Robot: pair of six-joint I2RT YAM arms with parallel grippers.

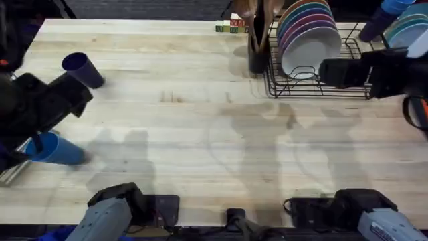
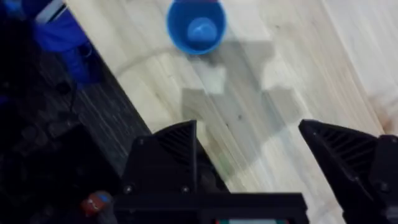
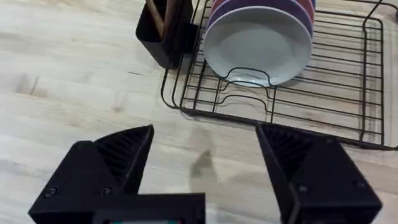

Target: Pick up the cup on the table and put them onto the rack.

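Two cups stand upright at the table's (image 1: 200, 134) left: a light blue cup (image 1: 55, 148) near the front edge and a dark blue cup (image 1: 83, 69) farther back. The left gripper (image 2: 249, 162) hangs over bare wood just short of the light blue cup, jaws spread wide and empty. The right gripper (image 3: 205, 162) is likewise open and empty, just before the rack (image 3: 323, 106) (its far end cut off). Coloured plates stand behind the white plate (image 3: 258, 46), mostly hidden.
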